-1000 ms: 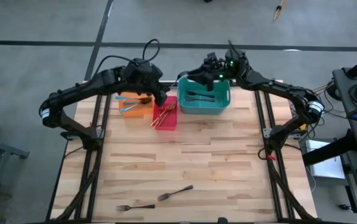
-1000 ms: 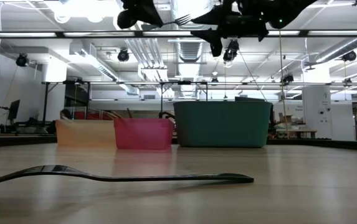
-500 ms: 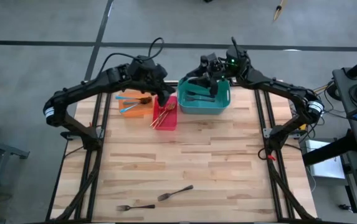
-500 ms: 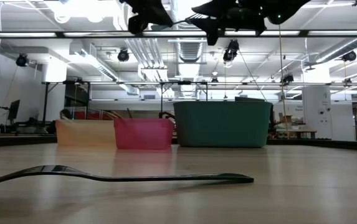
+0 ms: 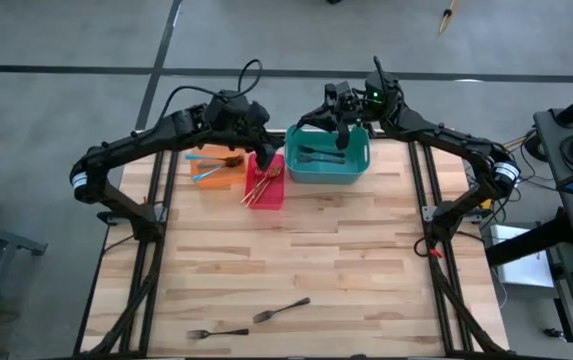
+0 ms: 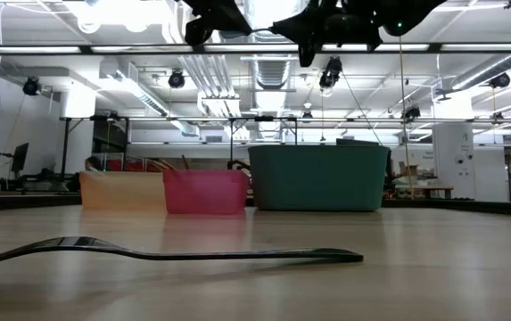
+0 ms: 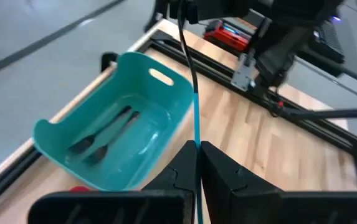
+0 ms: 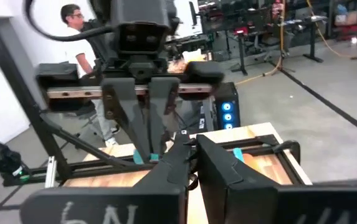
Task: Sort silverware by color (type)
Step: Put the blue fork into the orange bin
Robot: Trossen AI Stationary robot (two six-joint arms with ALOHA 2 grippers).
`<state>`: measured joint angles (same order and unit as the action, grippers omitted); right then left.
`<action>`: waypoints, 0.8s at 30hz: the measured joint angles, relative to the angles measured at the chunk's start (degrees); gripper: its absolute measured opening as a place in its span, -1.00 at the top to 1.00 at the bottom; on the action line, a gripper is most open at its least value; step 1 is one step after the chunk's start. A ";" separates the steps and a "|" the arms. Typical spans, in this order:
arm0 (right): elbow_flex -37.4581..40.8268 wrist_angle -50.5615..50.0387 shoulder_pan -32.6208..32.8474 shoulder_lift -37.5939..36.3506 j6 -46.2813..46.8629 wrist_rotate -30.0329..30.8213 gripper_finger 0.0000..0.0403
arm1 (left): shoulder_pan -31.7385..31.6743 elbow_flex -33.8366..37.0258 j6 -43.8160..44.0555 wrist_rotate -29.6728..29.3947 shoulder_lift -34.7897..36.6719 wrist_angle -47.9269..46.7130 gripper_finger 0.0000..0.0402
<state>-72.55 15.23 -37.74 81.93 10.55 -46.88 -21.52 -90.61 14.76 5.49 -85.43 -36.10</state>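
Note:
A blue-handled fork (image 7: 195, 115) hangs high over the table's far side, between my two grippers. My left gripper (image 7: 197, 152) is shut on its blue handle, above the red bin (image 5: 266, 185). My right gripper (image 8: 189, 152) faces it from the right, above the teal bin (image 5: 328, 155), and is shut at the fork's dark far end (image 7: 184, 37). Dark forks (image 7: 103, 137) lie in the teal bin, gold ones (image 5: 262, 183) in the red bin, blue-handled ones (image 5: 206, 166) in the orange bin (image 5: 216, 165). Two dark forks (image 5: 282, 310) (image 5: 218, 332) lie flat near the front edge. My left gripper pinches the fork's blue handle (image 7: 196, 134) between its two fingers. The fingers slant downward and lie along the fork, which sticks out ahead of them, clear of everything below. My right gripper is shut on the fork's dark far end, coming level from the table's right. Its own fingers (image 8: 172, 162) hide the place of contact.
The three bins stand side by side at the far edge. The table's wooden middle (image 5: 296, 250) is free room. A person (image 8: 72, 15) shows in the room beyond the table, behind my left arm.
My right gripper has rolled at the wrist and shut from partly open onto the fork's far end. My left gripper has kept the fork high over the bins, with its fingers shut throughout.

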 joint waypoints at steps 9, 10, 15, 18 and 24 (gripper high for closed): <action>-0.13 -4.11 -3.23 0.09 3.42 -0.45 0.96 | -0.15 0.00 -0.04 -7.95 0.00 -0.15 0.83; -0.13 -4.77 -3.51 0.06 3.27 -0.49 0.96 | -0.30 0.00 -0.78 -9.02 0.00 -0.26 0.79; -0.13 -8.55 -4.15 0.05 3.32 1.55 0.96 | -0.71 0.00 -5.14 -17.27 0.00 -1.01 0.52; -0.54 -11.18 -4.15 0.05 5.11 5.69 0.96 | -1.95 0.00 -8.42 -18.78 0.00 -0.72 0.32; -2.15 -17.92 -3.02 0.35 12.60 19.73 0.96 | -2.86 0.00 -17.52 -18.83 -1.40 2.96 0.02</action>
<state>-74.70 -2.69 -40.77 82.28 23.15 -27.16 -24.38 -90.61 -2.76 -13.34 -86.83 -33.14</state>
